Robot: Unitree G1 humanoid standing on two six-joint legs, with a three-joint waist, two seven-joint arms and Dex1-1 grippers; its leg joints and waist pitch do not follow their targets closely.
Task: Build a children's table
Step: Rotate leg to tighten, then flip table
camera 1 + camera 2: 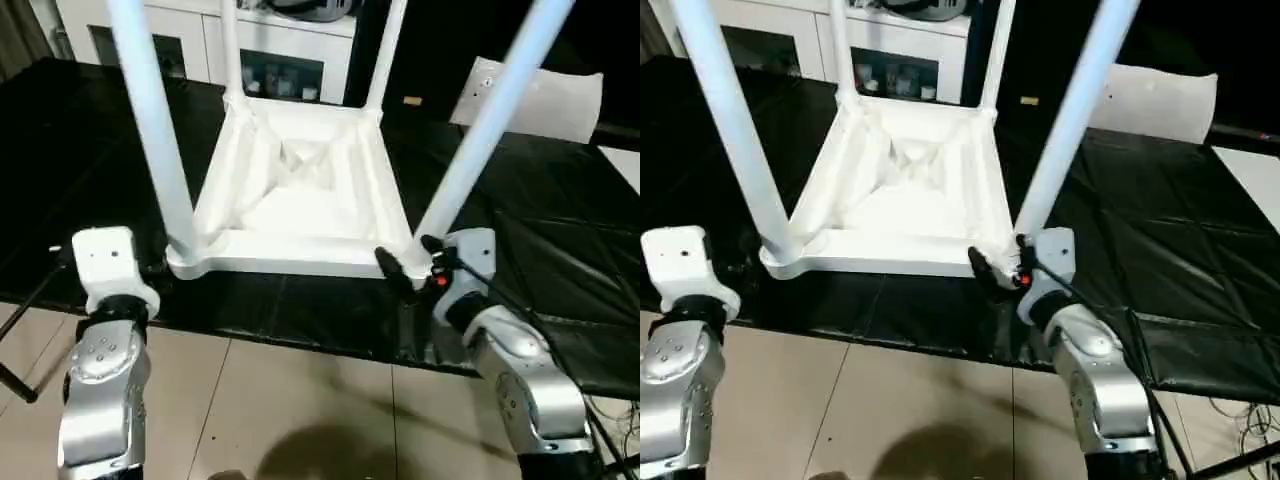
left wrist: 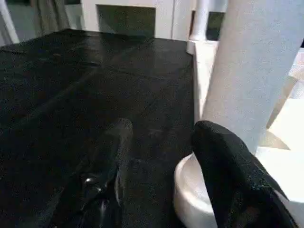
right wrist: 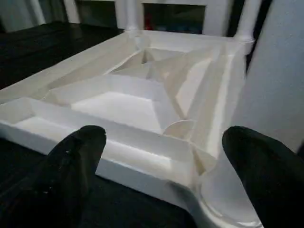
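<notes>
The tabletop (image 1: pixel 300 190) lies upside down in the middle of the frame on the black surface (image 1: pixel 90 170), ribbed underside up, with 4 legs (image 1: pixel 150 120) standing in its corner sockets. The right gripper (image 3: pixel 164 161) sits at the lower right corner socket, fingers (image 3: pixel 78 152) spread wide, holding nothing. The left gripper (image 2: pixel 159 161) is at the lower left corner, its fingers (image 2: pixel 223 171) partly open, one just beside the leg's base, gripping nothing. White cabinets (image 1: pixel 270 50) stand along the top edge, and a flat white sheet (image 1: pixel 560 100) lies at upper right.
</notes>
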